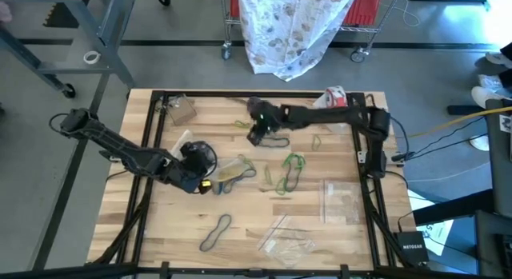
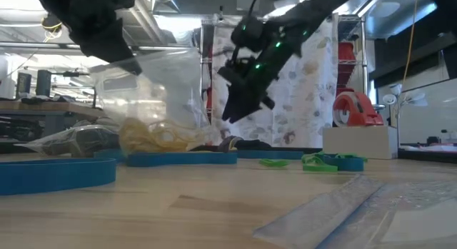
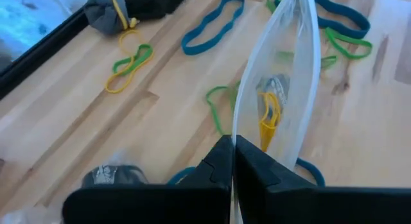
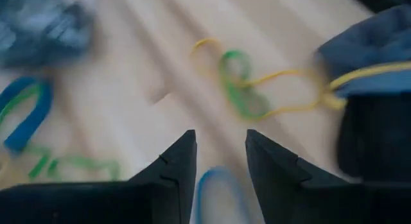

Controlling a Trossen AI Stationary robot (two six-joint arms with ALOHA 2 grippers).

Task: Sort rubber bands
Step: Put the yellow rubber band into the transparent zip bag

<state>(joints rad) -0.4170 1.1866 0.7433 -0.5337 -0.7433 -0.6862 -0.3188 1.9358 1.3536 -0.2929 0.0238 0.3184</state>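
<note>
Rubber bands lie loose on the wooden table: green ones (image 1: 292, 162), a teal one (image 1: 277, 141), a dark one (image 1: 216, 231), and a yellow and a green one tangled together (image 4: 241, 89). My left gripper (image 1: 198, 180), at the table's left middle, is shut on a clear plastic bag (image 1: 233, 173) with yellow bands (image 3: 269, 116) inside. My right gripper (image 1: 257, 135) hangs open above the table's far middle, clear of the wood (image 2: 245, 99). A teal band (image 4: 218, 189) shows below the gap between its fingers (image 4: 220, 153), untouched. My left gripper pinches the clear bag's edge (image 3: 234, 142) between its two shut fingers. The fingers slant down from the table's left side. In the left wrist view the bag rises past the fingertips as a narrow upright sheet; in the low view its lower part (image 2: 153, 135) sags to the table.
More clear bags lie at the right (image 1: 340, 201), the near middle (image 1: 284, 241) and the far left (image 1: 181, 109). A red-and-white tape roll (image 1: 336, 97) sits at the far right. A grey-blue lump (image 4: 369, 41) with a yellow band lies close to my right gripper. A black frame (image 1: 152, 127) borders the table.
</note>
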